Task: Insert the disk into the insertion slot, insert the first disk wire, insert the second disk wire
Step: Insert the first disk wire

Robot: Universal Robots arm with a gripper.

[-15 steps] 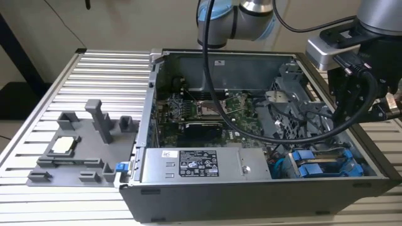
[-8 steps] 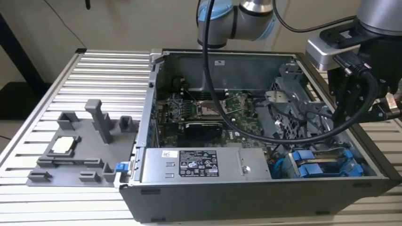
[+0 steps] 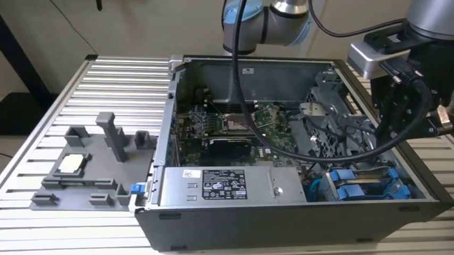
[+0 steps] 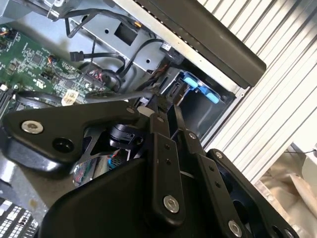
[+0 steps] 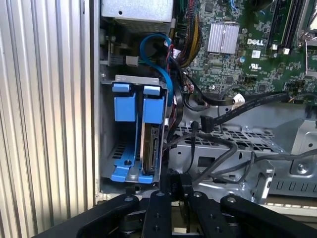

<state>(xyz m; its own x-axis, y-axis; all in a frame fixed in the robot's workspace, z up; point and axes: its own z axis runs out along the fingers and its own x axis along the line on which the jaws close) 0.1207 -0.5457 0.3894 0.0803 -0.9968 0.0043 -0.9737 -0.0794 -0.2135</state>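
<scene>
First wrist view: the disk (image 5: 151,144), a flat rectangular silver-grey hard drive clipped in a bright blue plastic carrier, stands on edge inside the insertion slot (image 5: 136,79), the narrow bay of the grey perforated sheet-metal cage. It is just beside another blue-tabbed carrier (image 5: 124,106), so 2 blue tabs sit side by side. I judge the disk stiff, dense for its bulk and sensitive to knocks; it is best taken by the blue frame or its tab, never by the bare connector end. The loose black wires (image 5: 205,124) draped over the cage look light and limp, with only the plug rigid enough to grip. The black linkage hand (image 5: 173,178) points at the disk's exposed end, just beside it and among those wires; it is clenched, not released. In the exterior view the grey arm (image 3: 426,16) reaches in from the exterior view's right, wrist bent down over the corner of the open grey computer case (image 3: 284,228) on the slatted aluminium bench (image 3: 106,79)
</scene>
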